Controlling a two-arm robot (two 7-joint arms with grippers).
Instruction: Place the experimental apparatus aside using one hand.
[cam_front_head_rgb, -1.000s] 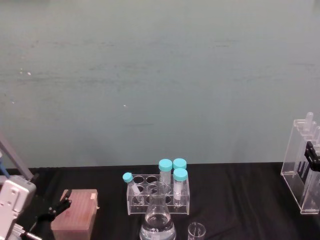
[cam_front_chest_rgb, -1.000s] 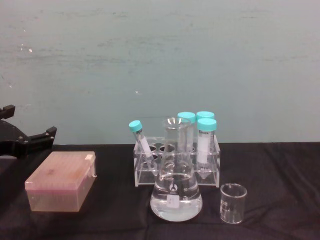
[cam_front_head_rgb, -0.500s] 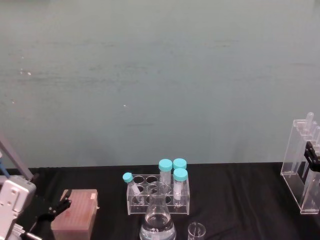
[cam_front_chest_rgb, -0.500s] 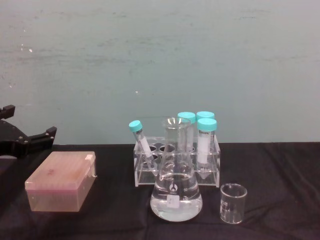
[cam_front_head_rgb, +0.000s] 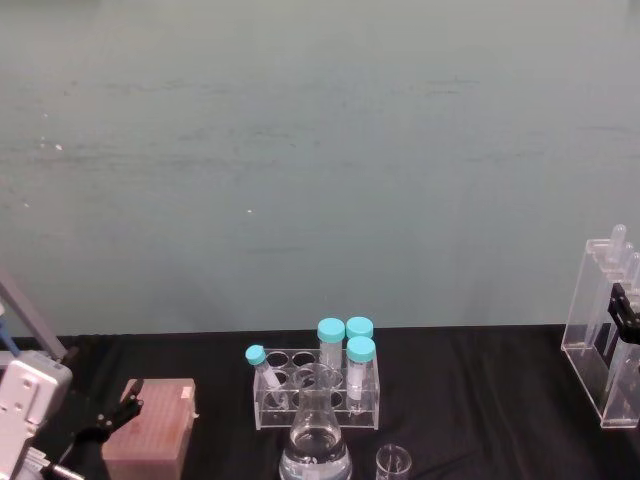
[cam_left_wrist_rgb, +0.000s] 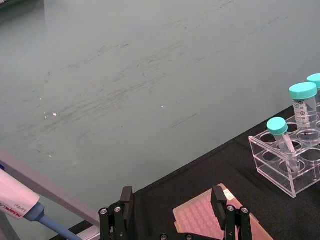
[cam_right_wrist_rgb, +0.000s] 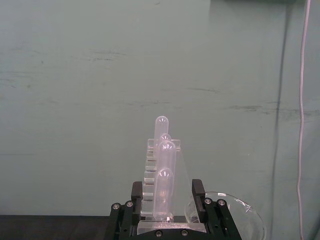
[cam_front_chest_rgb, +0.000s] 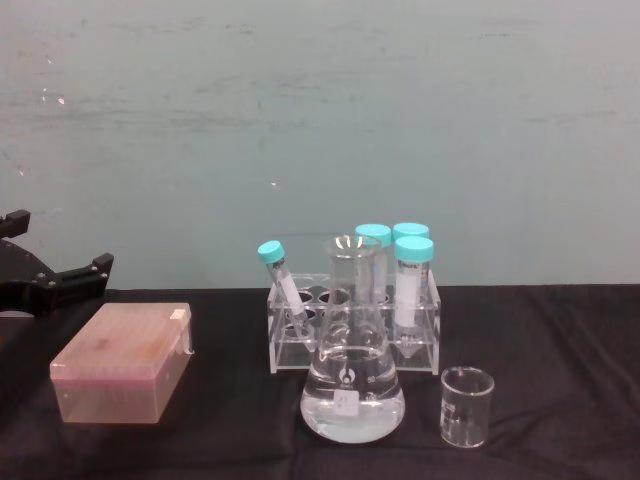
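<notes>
At the table's far right stands the tall clear acrylic stand with round-topped tubes. My right gripper has a black finger pressed against each side of the acrylic stand. The conical flask with clear liquid sits at the front centre, and the small beaker is just to its right. My left gripper hangs open at the left, above and behind a pink tip box, holding nothing.
An acrylic rack with several teal-capped tubes stands behind the flask. A shallow glass dish lies beside the stand. A pipette hangs at the far left. Black cloth covers the table before a teal wall.
</notes>
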